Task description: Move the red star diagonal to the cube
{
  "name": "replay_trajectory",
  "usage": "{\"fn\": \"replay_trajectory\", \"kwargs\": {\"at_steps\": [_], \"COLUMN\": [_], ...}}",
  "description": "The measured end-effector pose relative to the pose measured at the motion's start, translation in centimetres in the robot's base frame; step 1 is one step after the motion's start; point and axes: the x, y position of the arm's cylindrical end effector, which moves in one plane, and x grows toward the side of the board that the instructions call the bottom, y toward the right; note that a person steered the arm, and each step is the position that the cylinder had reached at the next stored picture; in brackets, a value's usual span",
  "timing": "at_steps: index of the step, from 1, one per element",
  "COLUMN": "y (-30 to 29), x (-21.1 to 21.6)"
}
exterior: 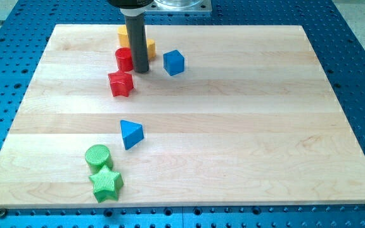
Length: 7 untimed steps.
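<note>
Tip: my tip (140, 70) is resting beside the red cylinder (124, 59), above the red star (121, 83).
Claw: none fitted; state cannot be told.
Progress: the red star is lying left-below the blue cube (174, 63); final placement is pending.

The rod (136, 38) partly hides 2 yellow blocks (148, 45), shapes unclear, and runs off the view's top.

Red star (121, 83) lies flat near the board's top-left, blue cube (174, 63) up-right of it

Star (121, 83) lower-left of cube (174, 63)
</note>
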Motion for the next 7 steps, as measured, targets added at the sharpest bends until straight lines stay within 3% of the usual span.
{"fn": "replay_trajectory", "kwargs": {"at_steps": [3,4,6,7], "y": [-2.7,-0.5,-2.4,4.6], "x": [0.1,4.6,7.7,10.8]}}
